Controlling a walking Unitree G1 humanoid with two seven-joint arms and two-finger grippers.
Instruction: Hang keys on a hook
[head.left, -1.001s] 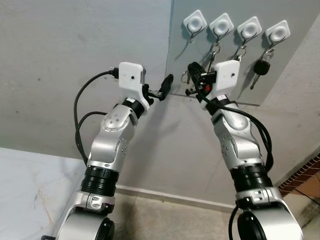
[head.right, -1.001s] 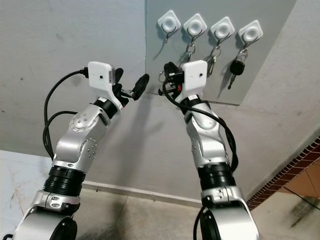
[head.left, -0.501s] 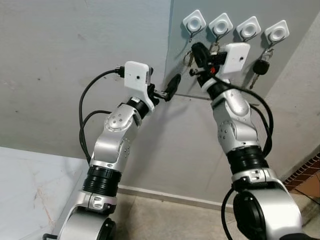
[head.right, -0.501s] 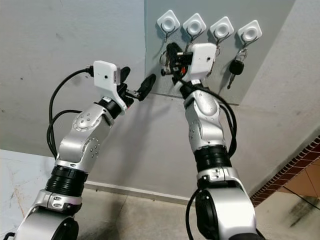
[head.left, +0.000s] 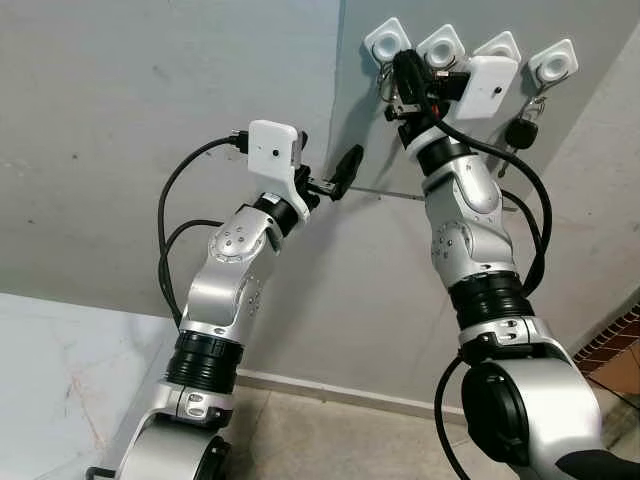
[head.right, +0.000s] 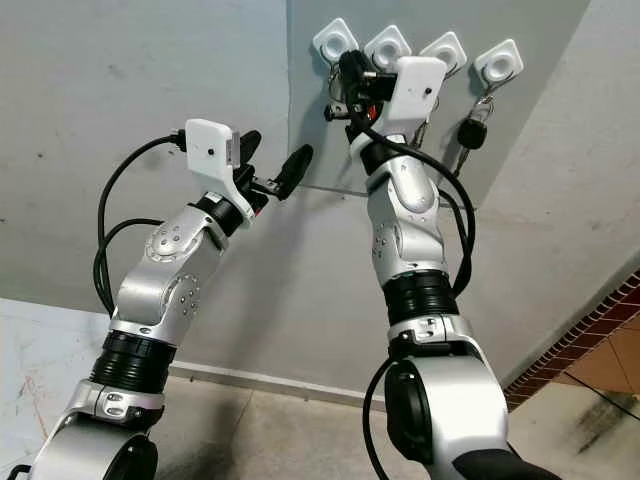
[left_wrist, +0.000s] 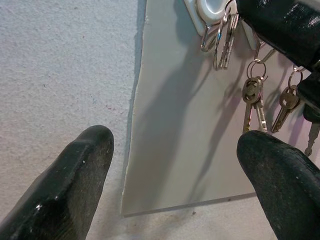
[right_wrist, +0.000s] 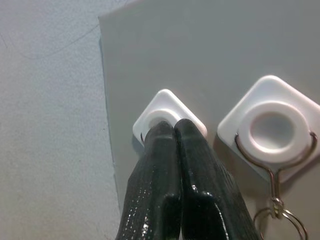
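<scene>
Up on the wall, the head views show the right gripper (head.left: 405, 75) raised to the leftmost hook (head.left: 387, 42) on the grey board (head.right: 520, 120), with the left gripper (head.left: 345, 170) lower and further left. From the left wrist, its fingers (left_wrist: 75, 175) are spread wide and empty, and the keys (left_wrist: 223, 37) dangle at that hook. From the right wrist, both fingers (right_wrist: 172, 165) are pressed together against the hook's white pad (right_wrist: 167, 107); whether they pinch the keys I cannot tell.
</scene>
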